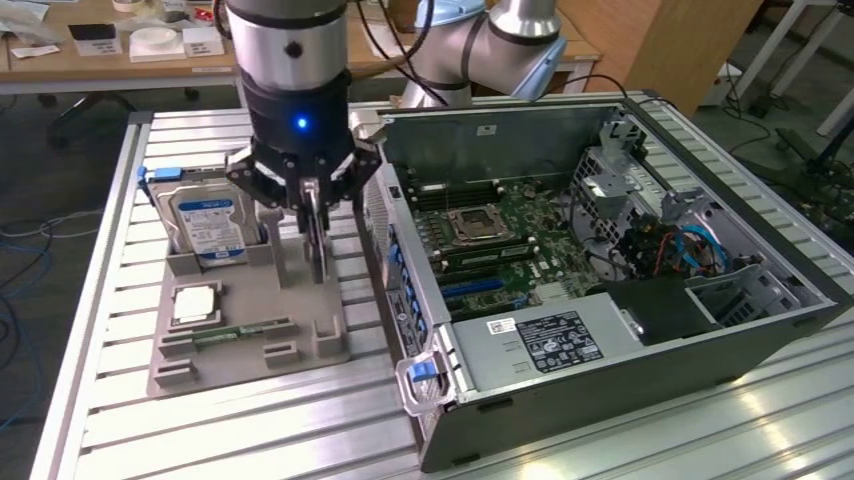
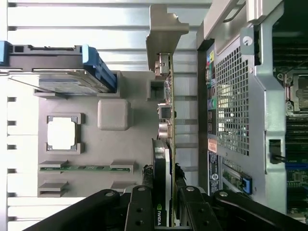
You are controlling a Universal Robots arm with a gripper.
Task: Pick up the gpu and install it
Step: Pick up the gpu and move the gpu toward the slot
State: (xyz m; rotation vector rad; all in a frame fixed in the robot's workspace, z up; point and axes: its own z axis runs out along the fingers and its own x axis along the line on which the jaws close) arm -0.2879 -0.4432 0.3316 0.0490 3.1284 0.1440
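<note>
Over the tray, downward-pointing hand seemingly pinches gpu.

One each: gpu, hard drive, memory stick, processor chip, computer case.

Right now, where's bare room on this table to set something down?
Bare slats past the grey tray's memory stick end. Crowded between tray and computer case, where the claw grips the gpu.

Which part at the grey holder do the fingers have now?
The gpu, the thin card standing on edge with a metal bracket. The hard drive, CPU and memory stick sit apart.
</note>
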